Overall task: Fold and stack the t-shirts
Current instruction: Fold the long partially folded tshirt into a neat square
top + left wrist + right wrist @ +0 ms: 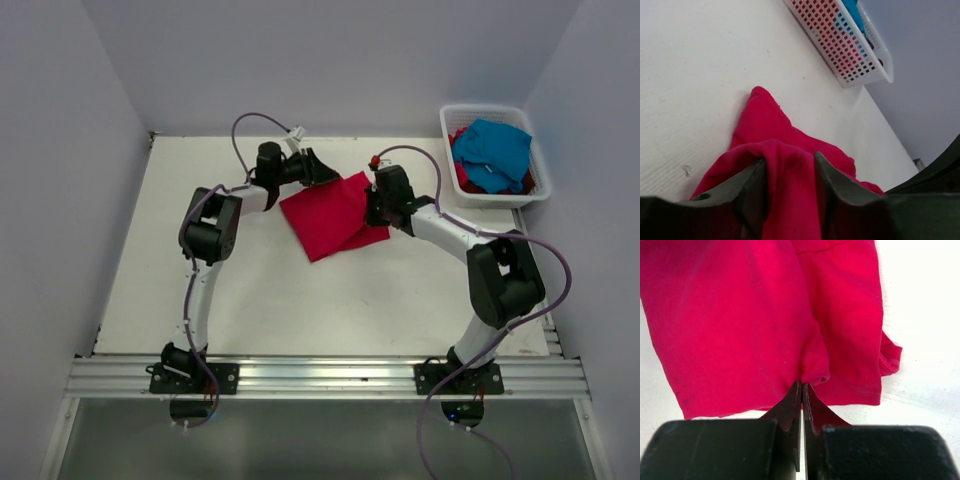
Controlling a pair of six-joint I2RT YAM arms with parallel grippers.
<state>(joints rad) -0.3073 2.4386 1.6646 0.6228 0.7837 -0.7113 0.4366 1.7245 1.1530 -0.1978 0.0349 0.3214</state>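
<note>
Red shirt (325, 225): mid-worktop (250, 300), part-folded, a tilted rough square w/ one layer over another. It lies flat except along the edge that's held.
Left end effector (318, 170): at the shirt's far corner, opening, w/ a bunched ridge of red cloth between its fingers (752, 192).
Right end effector (374, 207): on the shirt's right side, jaws pinched almost together on the hem. Wrist view shows the cloth puckering into the tips.
Key relation: both end effectors sit on the same far-right edge. The rest of the shirt spreads away from them toward near-left, i.e. toward the arm bases.
Long axis: hard to call, as the shape's near square. The held edge runs slantwise, far-left to near-right, not parallel to the worktop's front.
Nearer arm: neither, since each is already on the cloth. The free near corner lies between the two arms, a bit left of centre.
Step (my guess): mid-fold. The left end effector prob. lets go and moves to the shirt's left corner.
Risk: the right grip is a thin hem pinch, so it could slip.
Other shirts: blue shirt (492, 150) on top in the basket (845, 45), far-right corner, well apart from both end effectors.
</note>
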